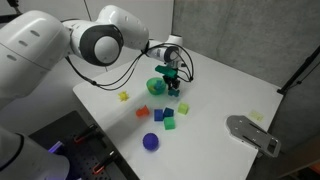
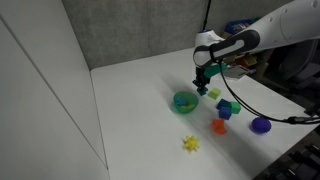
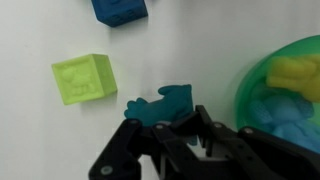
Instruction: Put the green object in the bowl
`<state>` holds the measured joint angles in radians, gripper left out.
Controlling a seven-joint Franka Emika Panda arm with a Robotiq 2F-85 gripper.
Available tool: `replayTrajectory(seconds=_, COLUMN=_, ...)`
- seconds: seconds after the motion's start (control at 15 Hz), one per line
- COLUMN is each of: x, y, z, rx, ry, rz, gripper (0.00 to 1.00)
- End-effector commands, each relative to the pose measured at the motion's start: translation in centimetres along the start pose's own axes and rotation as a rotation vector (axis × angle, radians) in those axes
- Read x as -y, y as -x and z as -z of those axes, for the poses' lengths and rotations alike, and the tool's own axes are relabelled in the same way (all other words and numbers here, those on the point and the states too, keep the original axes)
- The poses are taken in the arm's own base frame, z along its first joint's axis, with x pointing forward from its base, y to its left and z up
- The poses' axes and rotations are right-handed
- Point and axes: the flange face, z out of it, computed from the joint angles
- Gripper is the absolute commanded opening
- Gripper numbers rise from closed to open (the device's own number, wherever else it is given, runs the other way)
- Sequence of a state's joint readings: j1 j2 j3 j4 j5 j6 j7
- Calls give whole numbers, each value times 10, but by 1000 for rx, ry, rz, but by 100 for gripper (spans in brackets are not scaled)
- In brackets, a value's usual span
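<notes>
Wrist view: green object (image 3: 160,103), a teal-green piece, sits at the tips of the claw (image 3: 165,130), just beside the green bowl (image 3: 244,95); the claw is clamped shut; lime cube (image 3: 85,78) nearby on the white table (image 3: 40,135); blue block (image 3: 118,10) beyond.

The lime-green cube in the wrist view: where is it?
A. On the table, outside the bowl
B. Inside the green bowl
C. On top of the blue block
A: the lime-green cube rests on the white table, clearly apart from the bowl at the right edge.
</notes>
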<state>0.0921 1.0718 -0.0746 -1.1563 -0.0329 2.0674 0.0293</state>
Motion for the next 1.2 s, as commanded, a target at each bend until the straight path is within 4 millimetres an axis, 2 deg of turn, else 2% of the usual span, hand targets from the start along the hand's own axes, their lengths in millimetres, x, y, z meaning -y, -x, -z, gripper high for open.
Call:
replayTrajectory(seconds=0.0, x=30, y=0, z=47, rx=-63, ry=37, rz=14, gripper=3)
replayTrajectory(seconds=0.27, x=69, y=5, z=83, rx=-123, ry=55, rz=54, gripper=3)
replayTrajectory(seconds=0.47, x=90, y=12, z=90, rx=-115, ry=43, rz=84, gripper=6)
replayTrajectory(seconds=0.53, x=95, y=14, z=90, rx=-109, ry=38, rz=90, gripper=21)
replayTrajectory(seconds=0.6, x=99, y=16, z=90, rx=-100, ry=30, rz=95, gripper=31)
replayTrajectory(seconds=0.67, x=101, y=18, z=90, rx=-89, ry=19, rz=100, gripper=34)
replayTrajectory(seconds=0.87, x=100, y=24, z=96, rx=-80, ry=-7, rz=102, gripper=58)
replayTrajectory(seconds=1.13, x=85, y=36, z=116, rx=-88, ry=-27, rz=90, gripper=88)
